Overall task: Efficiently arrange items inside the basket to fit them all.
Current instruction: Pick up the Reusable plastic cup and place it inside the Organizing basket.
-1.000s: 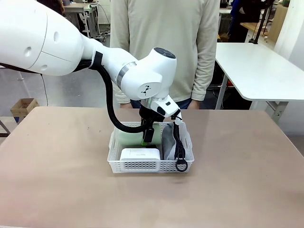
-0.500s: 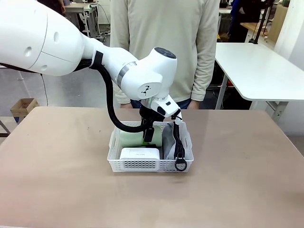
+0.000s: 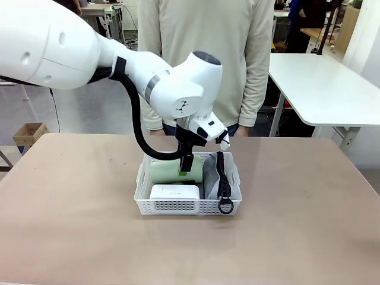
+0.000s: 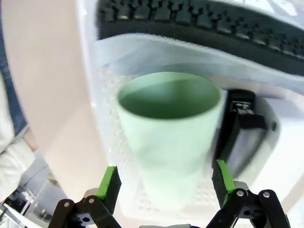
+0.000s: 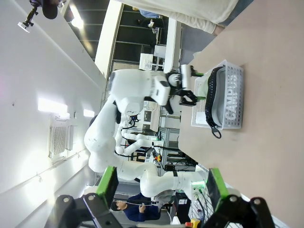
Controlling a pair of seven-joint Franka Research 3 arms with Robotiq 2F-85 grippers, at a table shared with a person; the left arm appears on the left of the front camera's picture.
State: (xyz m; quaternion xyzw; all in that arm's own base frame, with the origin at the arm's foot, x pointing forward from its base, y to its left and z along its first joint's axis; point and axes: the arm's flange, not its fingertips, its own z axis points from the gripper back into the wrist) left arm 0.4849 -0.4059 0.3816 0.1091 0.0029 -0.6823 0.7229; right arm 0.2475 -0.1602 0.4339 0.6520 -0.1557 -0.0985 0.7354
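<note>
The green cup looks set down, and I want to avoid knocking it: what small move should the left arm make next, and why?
Probably lift the left gripper straight up, clear of the basket. Its jaws stand open, one green pad on each side of the pale green cup, which lies on its side in the basket behind the white box, beside the pouch and stapler. A sideways exit might nudge the cup.

stapler (image 4: 240, 128) half hidden behind blurred cup (image 4: 169, 137), pouch (image 4: 199, 52) cut off
</note>
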